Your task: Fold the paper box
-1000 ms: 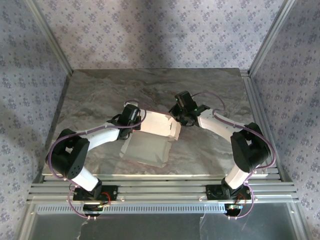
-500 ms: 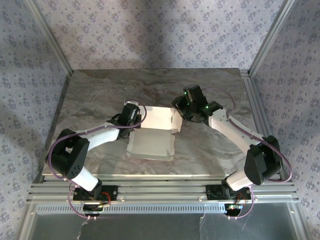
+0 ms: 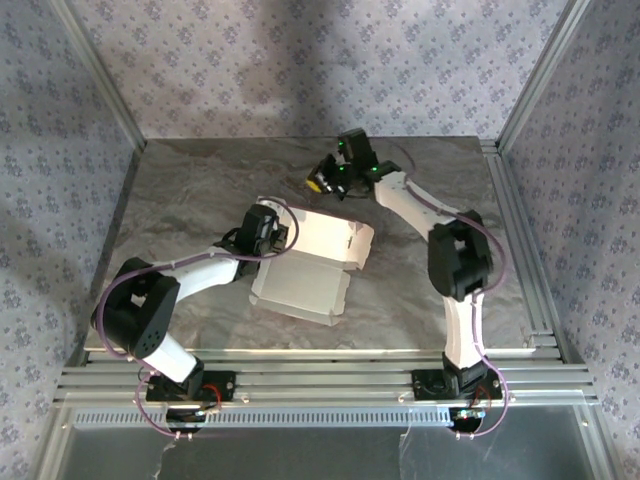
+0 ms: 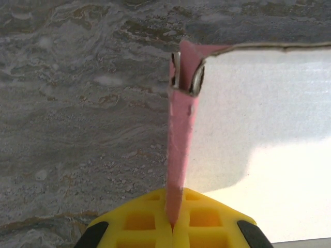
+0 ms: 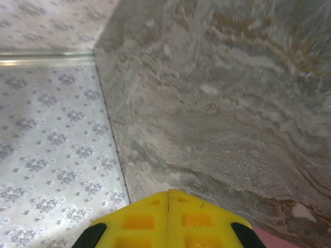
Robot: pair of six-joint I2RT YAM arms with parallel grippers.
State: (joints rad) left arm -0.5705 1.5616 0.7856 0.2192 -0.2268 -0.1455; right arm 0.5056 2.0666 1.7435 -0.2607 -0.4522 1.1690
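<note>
Top external view: one paper box [image 3: 310, 270], thin cardboard partly folded with a pale whitish inside, lies mid-table on the grey marbled table [image 3: 190, 190]. Of two grippers with yellow gridded fingers [image 4: 139, 219], the left gripper [image 4: 172, 223] pinches the box's upright pink flap, while the right gripper [image 5: 168, 199] is closed on nothing, beyond the box.

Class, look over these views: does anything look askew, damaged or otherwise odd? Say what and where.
The paper box lies skewed and half-folded on the table, one pink flap pinched in the shut left gripper. That flap's far corner looks bunched. The right gripper is shut on nothing, over the table's far part.
</note>
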